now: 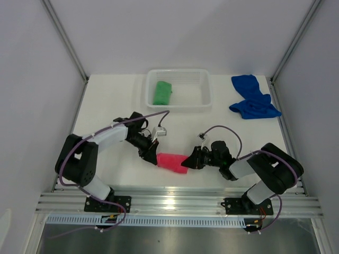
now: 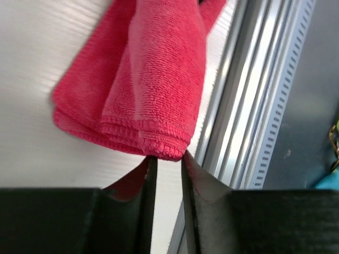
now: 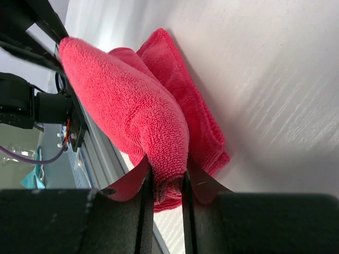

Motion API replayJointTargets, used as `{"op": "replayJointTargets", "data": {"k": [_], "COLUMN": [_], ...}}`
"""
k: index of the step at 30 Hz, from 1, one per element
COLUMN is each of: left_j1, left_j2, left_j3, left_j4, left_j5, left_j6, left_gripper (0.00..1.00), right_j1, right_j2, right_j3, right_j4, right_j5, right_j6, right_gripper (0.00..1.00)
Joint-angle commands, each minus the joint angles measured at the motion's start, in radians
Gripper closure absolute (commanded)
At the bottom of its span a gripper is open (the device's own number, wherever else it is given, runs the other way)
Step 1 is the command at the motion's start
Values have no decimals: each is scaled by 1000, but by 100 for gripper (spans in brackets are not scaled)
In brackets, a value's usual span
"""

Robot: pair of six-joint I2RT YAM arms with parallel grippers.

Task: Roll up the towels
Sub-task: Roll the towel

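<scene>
In the top view the pink-red towel [image 1: 172,162] is lying as a short, loosely rolled bundle on the tabletop [image 1: 114,100], close to the near edge. Its long axis is running left to right, so it is pointing one end at each arm. The left tool [image 1: 153,157] is sitting at its left end and the right tool [image 1: 188,160] at its right end, so neither arm is nearer than the other. The green towel [image 1: 162,92] is lying in the white basket [image 1: 179,108] at the far side, and the blue towel [image 1: 254,98] is lying crumpled, well apart, at the far right.

In the left wrist view the left tool [image 2: 167,161] is standing slightly open with the towel's hem between its fingertips. The hemmed end of the pink-red towel [image 2: 143,79] is hanging right at the tips and stretching straight away from them. This tool is holding that end. The aluminium rail [image 2: 233,106] is running just beside the cloth.

In the right wrist view the right tool [image 3: 167,177] is pinching the other end of the pink-red towel [image 3: 127,111]. Its fingers are closing narrowly on the plush cloth, and the bundle is extending ahead towards the other arm.

My judgement is that the next move is turning on the left tool's hold on the hem.

No brand, label or writing is showing in any view.
</scene>
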Motion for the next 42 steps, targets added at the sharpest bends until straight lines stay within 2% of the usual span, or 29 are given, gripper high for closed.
{"op": "replayJointTargets", "data": {"k": [1, 3, 6, 10, 14, 17, 21, 24, 25, 26, 29, 30, 32, 35, 42], "left_j1": [9, 9, 10, 12, 38, 38, 29, -66, -104, -193, -334, -356, -402, -427, -462], "left_j2": [77, 106, 124, 81, 1, -89, -220, -304, -326, -327, -276, -259, -223, -193, -154], "left_j3": [78, 89, 89, 81, 92, 112, 143, 127, 86, 68, 0, -8, -47, -61, -81], "left_j4": [61, 68, 73, 61, 4, -19, -5, 44, 102, 136, 244, 274, 367, 436, 437], "left_j5": [-53, -87, -111, -148, -199, -289, -309, -280, -303, -373, -488, -513, -561, -595, -553], "left_j6": [-73, -96, -100, -82, -64, -59, -31, 44, 54, 80, 146, 159, 202, 249, 332], "left_gripper": [82, 86, 86, 79, 70, 67, 63, 57, 55, 53, 51, 51, 42, 40, 29], "right_j1": [-14, -18, -23, -29, -26, -26, -26, -26, -26, -26, -25, -25, -25, -22, -22], "right_j2": [70, 90, 118, 112, 86, 72, 55, 70, 78, 93, 110, 115, 113, 110, 110], "right_j3": [41, 48, 54, 67, 126, 167, 199, 230, 238, 245, 249, 250, 249, 250, 256], "right_j4": [7, 16, 16, -36, -181, -258, -344, -373, -373, -373, -367, -364, -364, -361, -369], "right_j5": [-13, -14, -22, -7, 22, 29, 47, 39, 36, 30, 29, 24, 22, 19, 16], "right_j6": [11, 19, 28, 33, 2, -7, -24, -32, -29, -29, -18, -17, -13, -15, -32], "right_gripper": [100, 100, 100, 100, 100, 100, 100, 100, 99, 99, 99, 98, 98, 97, 96]}}
